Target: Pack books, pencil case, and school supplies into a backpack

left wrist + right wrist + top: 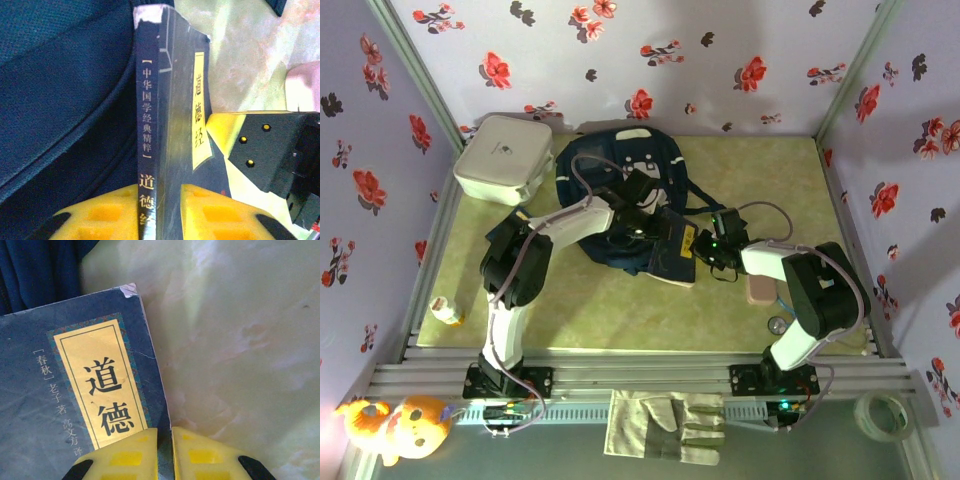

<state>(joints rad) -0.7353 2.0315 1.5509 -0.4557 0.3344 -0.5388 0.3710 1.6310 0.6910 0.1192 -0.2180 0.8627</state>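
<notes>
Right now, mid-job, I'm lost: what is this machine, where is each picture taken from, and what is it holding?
The machine is two robot arms bolted at the near edge of a table. Each arm ends in a two-finger gripper with yellow fingers. The overhead picture looks down from above and behind the arms. The other two pictures come from a camera on each wrist, looking along that arm's own fingers. On the table lie a navy backpack, a white box and a pink pencil case beside the right arm. The left gripper and the right gripper are both closed on one dark navy book with a yellow label, held by the backpack.
</notes>
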